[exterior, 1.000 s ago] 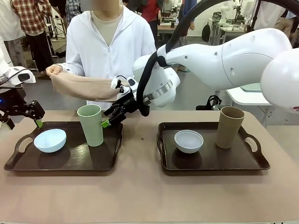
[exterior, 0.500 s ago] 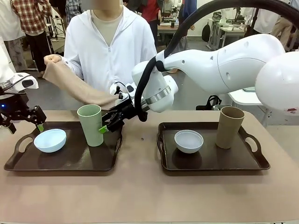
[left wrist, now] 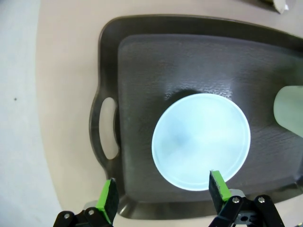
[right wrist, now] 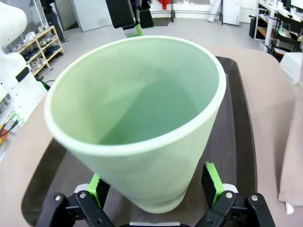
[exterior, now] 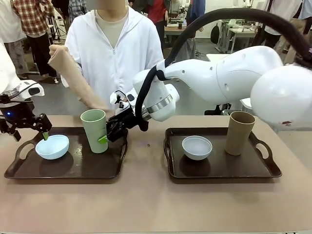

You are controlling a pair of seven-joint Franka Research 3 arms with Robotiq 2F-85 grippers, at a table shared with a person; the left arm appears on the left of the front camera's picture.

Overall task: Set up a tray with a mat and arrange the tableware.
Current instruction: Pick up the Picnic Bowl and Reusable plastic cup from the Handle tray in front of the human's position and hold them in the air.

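Tan table: right gripper spread wide, pads flanked pale green tumbler; left gripper gaped wide, empty, above light blue bowl on dark tray.

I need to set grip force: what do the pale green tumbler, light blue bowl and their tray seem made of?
Pale green tumbler: likely matte plastic; even colour, dull sheen, thin rim. Light blue bowl: probably the same; soft, glare-free surface. Tray: dark brown plastic, it seems; fine pebbled texture, moulded handles.
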